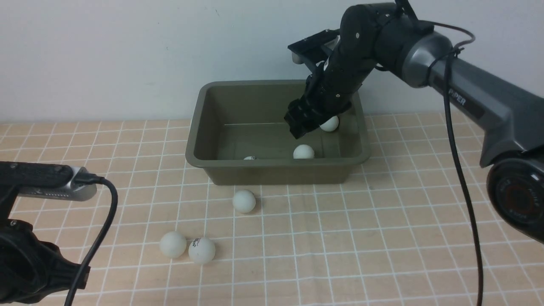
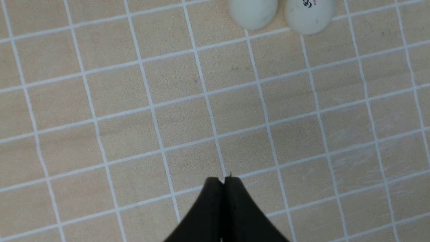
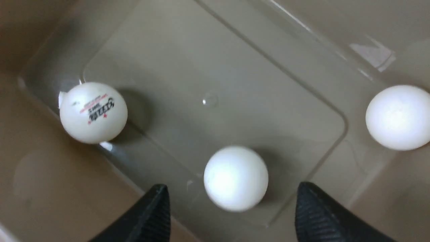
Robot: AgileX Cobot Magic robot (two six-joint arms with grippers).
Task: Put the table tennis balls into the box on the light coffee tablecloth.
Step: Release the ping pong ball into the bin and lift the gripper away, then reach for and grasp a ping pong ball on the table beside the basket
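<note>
Right gripper [image 3: 233, 193] down inside the box [image 1: 276, 172], jaws wide apart, clamped on nothing; one of the table tennis balls [image 3: 235, 178] loose below its fingertips, two more out to either side; left gripper [image 2: 223, 179] pressed together over the light coffee tablecloth [image 2: 100, 101], two balls well beyond its tips.

Front view: one small matte white ball [image 1: 250, 158] sits behind the near wall of the olive-green rectangular plastic box [image 1: 276, 174], only a top sliver shows. Far white ball [image 1: 332, 123] part-covered by the black right gripper [image 1: 299, 129]; its jaws read as one dark mass. Black left arm [image 1: 25, 263] cut by the frame edge. Left wrist view: plain white ball [image 2: 252, 13] and printed white ball [image 2: 309, 15] clipped at the edge, print unreadable. Right wrist view: middle ball [image 3: 235, 178] blurred, edge ball [image 3: 398, 117] cropped, jaws show tips only.
</note>
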